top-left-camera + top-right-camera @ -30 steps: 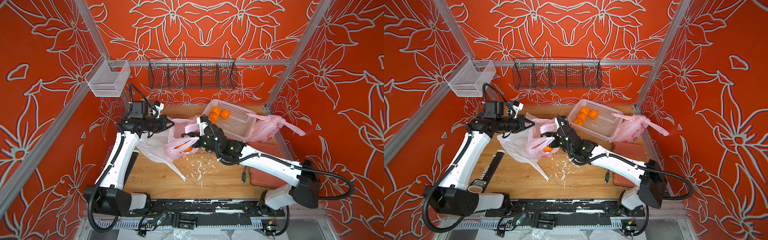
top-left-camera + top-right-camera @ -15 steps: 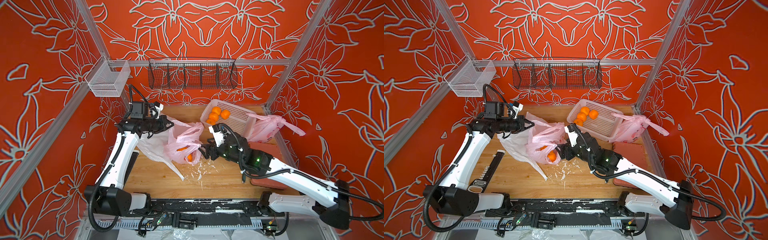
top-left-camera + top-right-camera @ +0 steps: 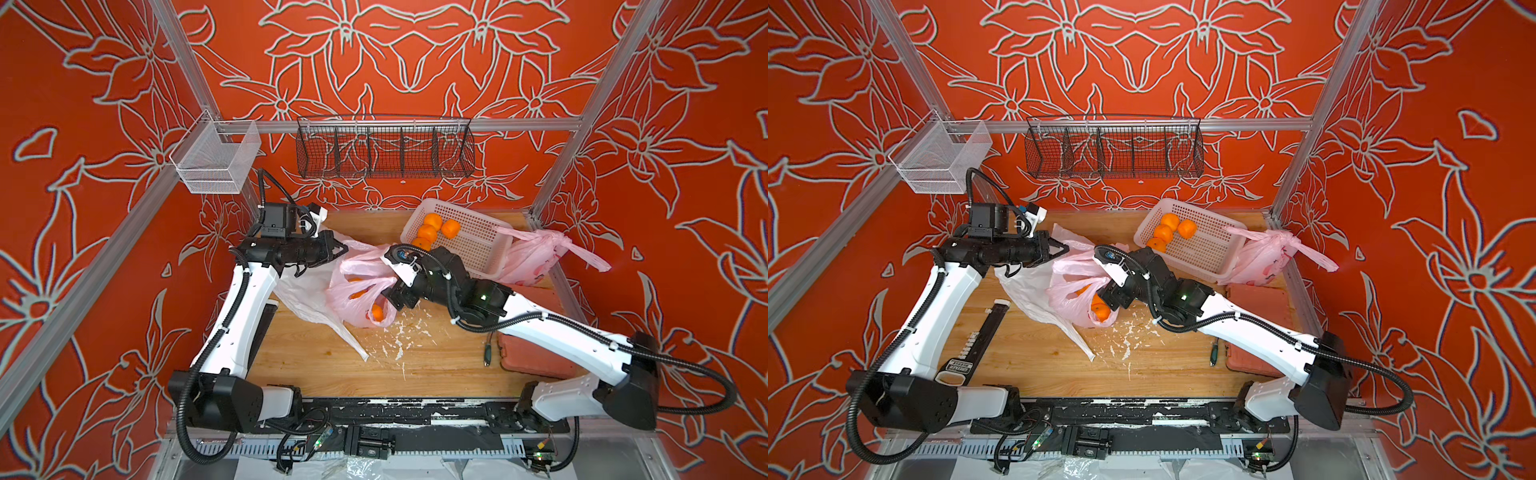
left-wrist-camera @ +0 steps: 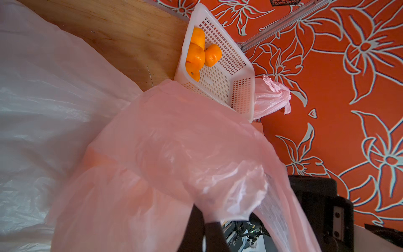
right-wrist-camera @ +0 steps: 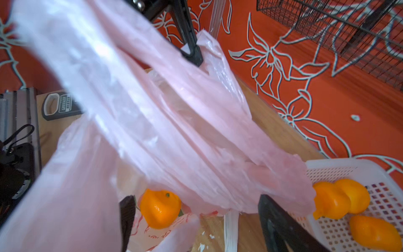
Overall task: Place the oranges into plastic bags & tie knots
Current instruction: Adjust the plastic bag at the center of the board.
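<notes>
A pink plastic bag [image 3: 357,291] [image 3: 1075,299] hangs open at mid-table, and my left gripper [image 3: 338,249] [image 3: 1061,249] [image 4: 205,218] is shut on its handle, holding it up. Oranges [image 3: 376,311] [image 3: 1100,309] lie in its bottom. My right gripper [image 3: 390,297] [image 3: 1111,299] [image 5: 196,203] stands open at the bag's mouth, one orange [image 5: 160,208] lying loose beyond its fingers. More oranges [image 3: 432,230] [image 5: 340,200] sit in the white basket [image 3: 478,245]. A second pink bag [image 3: 536,257] with a knot [image 3: 559,241] lies beside the basket. A white bag [image 3: 307,299] lies flat under the hanging one.
A black wire basket [image 3: 384,149] and a white mesh basket [image 3: 216,160] hang on the back rail. A red block [image 3: 528,353] and a small tool [image 3: 488,353] lie at the right, white scraps [image 3: 399,336] in the middle, a black tool [image 3: 980,336] at the left.
The right gripper opened wider and let go of an orange, which dropped to the bag's bottom; the gripper drew back to the bag's mouth. The left arm has held still.
</notes>
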Controlling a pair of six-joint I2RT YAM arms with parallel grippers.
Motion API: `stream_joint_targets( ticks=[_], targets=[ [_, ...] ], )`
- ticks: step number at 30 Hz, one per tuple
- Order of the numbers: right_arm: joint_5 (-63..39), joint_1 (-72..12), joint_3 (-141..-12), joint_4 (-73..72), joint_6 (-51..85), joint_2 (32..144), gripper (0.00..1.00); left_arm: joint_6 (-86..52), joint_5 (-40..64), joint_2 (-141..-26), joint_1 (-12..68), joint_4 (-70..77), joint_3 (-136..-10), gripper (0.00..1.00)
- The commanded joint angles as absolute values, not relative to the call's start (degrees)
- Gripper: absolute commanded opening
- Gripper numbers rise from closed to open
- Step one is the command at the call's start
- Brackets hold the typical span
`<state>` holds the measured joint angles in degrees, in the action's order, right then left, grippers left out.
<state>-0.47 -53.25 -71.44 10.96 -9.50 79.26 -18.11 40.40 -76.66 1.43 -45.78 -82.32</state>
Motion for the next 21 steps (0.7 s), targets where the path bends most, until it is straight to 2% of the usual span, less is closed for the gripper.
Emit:
stream_joint_targets(
  ticks=[1, 5, 10, 12, 14, 16, 17, 18, 21],
  targets=[
    [-4.3, -51.2, -76.3, 10.0, -16.8, 80.8, 0.91, -16.8, 41.2, -76.1, 1.1, -45.9, -81.5, 0.0],
    [-9.6, -47.8, -79.9, 9.5, -16.4, 83.9, 0.9, -16.6, 42.2, -76.1, 1.0, -45.5, -81.4, 0.0],
    [-11.9, -46.7, -85.9, 11.2, -16.1, 89.9, 0.81, -16.5, 43.4, -75.2, 1.0, -44.6, -81.5, 0.0],
    [-12.6, -45.9, -86.9, 10.9, -15.0, 91.2, 0.72, -16.5, 42.9, -74.5, 1.1, -44.6, -81.5, 0.0],
    [-13.8, -44.9, -87.9, 11.1, -13.1, 91.8, 0.57, -16.3, 42.4, -74.2, 1.0, -45.1, -81.8, 0.01],
    [-14.3, -44.2, -87.8, 10.8, -10.4, 91.5, 0.28, -16.3, 40.5, -73.2, 0.9, -45.8, -82.4, 0.2],
    [-13.7, -44.2, -87.6, 10.7, -9.4, 91.3, 0.19, -16.3, 39.3, -72.4, 0.9, -46.0, -82.6, 0.32],
    [-12.8, -44.1, -87.5, 10.9, -8.1, 91.0, 0.1, -16.3, 37.5, -70.8, 0.9, -45.8, -82.7, 0.49],
    [-11.4, -43.2, -88.4, 12.6, -3.4, 90.7, 0.02, -15.4, 32.2, -64.5, 1.3, -45.3, -82.2, 0.81]
  ],
)
